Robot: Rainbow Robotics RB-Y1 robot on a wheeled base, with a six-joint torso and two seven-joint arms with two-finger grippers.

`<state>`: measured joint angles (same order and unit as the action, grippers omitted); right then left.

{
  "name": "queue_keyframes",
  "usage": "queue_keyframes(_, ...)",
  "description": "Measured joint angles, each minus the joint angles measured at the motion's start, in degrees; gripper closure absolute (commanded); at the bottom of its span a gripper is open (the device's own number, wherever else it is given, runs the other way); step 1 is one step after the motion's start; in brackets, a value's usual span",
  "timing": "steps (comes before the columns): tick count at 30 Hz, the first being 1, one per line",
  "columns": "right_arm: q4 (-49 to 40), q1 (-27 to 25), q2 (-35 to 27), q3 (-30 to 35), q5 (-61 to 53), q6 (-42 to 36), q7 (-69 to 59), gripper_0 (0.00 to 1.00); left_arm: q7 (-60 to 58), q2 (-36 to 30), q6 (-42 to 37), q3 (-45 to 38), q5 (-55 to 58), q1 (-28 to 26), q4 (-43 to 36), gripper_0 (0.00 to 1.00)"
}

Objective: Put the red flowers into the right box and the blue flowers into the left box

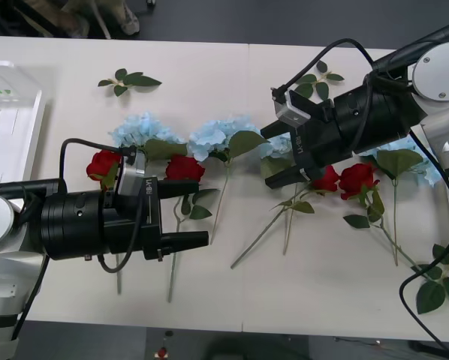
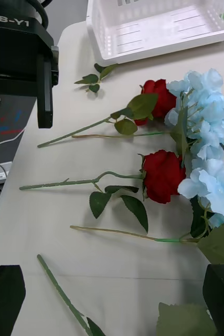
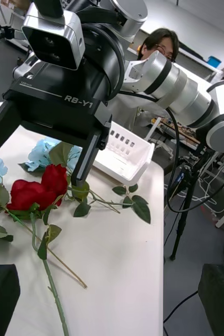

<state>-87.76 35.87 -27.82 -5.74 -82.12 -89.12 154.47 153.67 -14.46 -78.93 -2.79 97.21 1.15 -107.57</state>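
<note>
Behind right pincer (image 3: 43, 144) — right box (image 3: 123, 157), unseen from front.

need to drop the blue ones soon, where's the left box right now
In the front view the left box sits at the table's far left edge, beyond the left gripper.

The left hand (image 1: 198, 212) hovered open over the surface (image 1: 322, 292), with two of the red flowers (image 1: 184, 169) just behind its fingers and the blue flowers (image 1: 223, 135) farther behind those; the left box (image 1: 31, 127) lay well off to its left at the surface's edge. The right hand (image 1: 281, 154) hung open to its right and farther back, two more roses lying just beside its fingers. The right box (image 3: 123, 157) sat at the far edge beyond that hand.
</note>
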Motion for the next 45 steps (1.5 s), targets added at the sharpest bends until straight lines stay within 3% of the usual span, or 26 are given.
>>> queue_keyframes(45,0.00,0.00,0.00,0.00,0.00,0.00,0.00,0.00,0.00,0.00,0.00,0.00,0.00,0.00,0.00,0.00)
